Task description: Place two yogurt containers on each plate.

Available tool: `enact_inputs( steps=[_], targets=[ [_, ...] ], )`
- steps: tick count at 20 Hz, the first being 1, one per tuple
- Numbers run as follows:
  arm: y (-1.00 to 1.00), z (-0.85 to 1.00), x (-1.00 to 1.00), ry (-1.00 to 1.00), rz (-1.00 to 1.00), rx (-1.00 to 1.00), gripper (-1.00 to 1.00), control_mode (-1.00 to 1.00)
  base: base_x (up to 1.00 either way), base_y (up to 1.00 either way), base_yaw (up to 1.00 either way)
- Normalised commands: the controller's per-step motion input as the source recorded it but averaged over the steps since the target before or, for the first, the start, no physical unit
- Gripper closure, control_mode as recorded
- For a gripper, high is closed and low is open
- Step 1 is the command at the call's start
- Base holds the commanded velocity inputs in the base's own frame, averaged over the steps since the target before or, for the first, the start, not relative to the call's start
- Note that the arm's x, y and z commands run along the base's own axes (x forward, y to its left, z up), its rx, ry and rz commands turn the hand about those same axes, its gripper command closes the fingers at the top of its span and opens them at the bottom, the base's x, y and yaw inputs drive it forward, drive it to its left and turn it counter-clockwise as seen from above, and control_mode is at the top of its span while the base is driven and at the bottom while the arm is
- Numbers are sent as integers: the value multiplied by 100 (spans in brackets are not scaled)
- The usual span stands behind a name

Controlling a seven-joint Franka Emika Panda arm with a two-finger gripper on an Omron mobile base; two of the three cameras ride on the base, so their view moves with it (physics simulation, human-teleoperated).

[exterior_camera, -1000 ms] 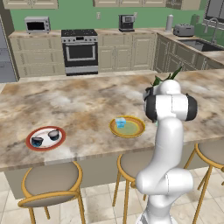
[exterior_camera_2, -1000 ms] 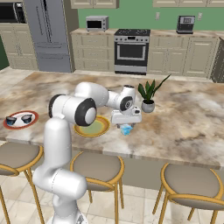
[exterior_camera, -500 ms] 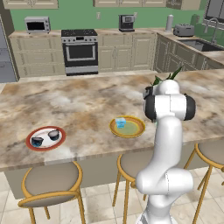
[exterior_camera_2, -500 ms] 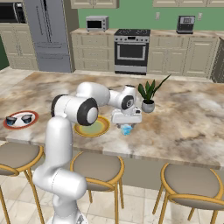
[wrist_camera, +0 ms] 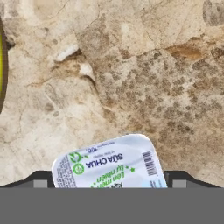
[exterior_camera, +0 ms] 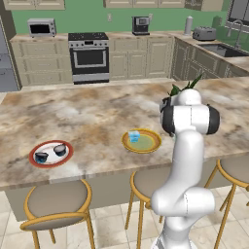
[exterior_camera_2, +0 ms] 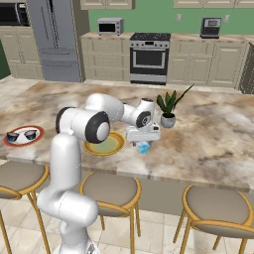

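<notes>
Gripper: my gripper (exterior_camera_2: 143, 145) hangs low over the marble island counter (exterior_camera_2: 213, 134), just right of the yellow-green plate (exterior_camera_2: 103, 144), with a light blue yogurt cup (exterior_camera_2: 143, 147) directly under it. In the hand view that cup's printed foil lid (wrist_camera: 111, 164) sits between my two dark fingertips (wrist_camera: 40, 180). I cannot tell whether the jaws are pressing its sides or merely straddling it.

Cup in hand's reach: off the plate, on or barely above the counter; contact with the stone is hidden by my hand.

Yellow-green plate: one light blue yogurt cup (exterior_camera: 133, 136) already stands on it, near its far left rim. One more belongs there.

White plate with orange-red rim (exterior_camera: 50, 153): far left on the counter, carrying both dark cups (exterior_camera: 59, 149); that half looks finished.

Potted plant (exterior_camera_2: 168, 118): close behind my wrist.

Risk: the cup is small and smooth-sided, so a shallow or off-centre pinch could let it slip or tip as it rises.

Risk: a careless swing toward the plate could brush the plant, or knock the cup already standing there off its spot.

Risk: releasing too near the golden rim could leave the cup tilted on the edge.
</notes>
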Motion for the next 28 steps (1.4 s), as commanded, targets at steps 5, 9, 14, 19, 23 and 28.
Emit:
enact_inputs(
  steps=[5,9,14,19,23,28],
  targets=[
    [0,10,-18,-3,0,1,100,-100,0,0,0],
    [0,24,-21,-1,0,0,100,-100,0,0,0],
    [27,28,-24,3,0,0,100,-100,0,0,0],
    [63,23,-19,9,0,0,100,-100,0,0,0],
    [59,14,-13,6,0,0,100,-100,0,0,0],
    [62,4,-2,7,0,1,100,-100,0,0,0]
  ],
)
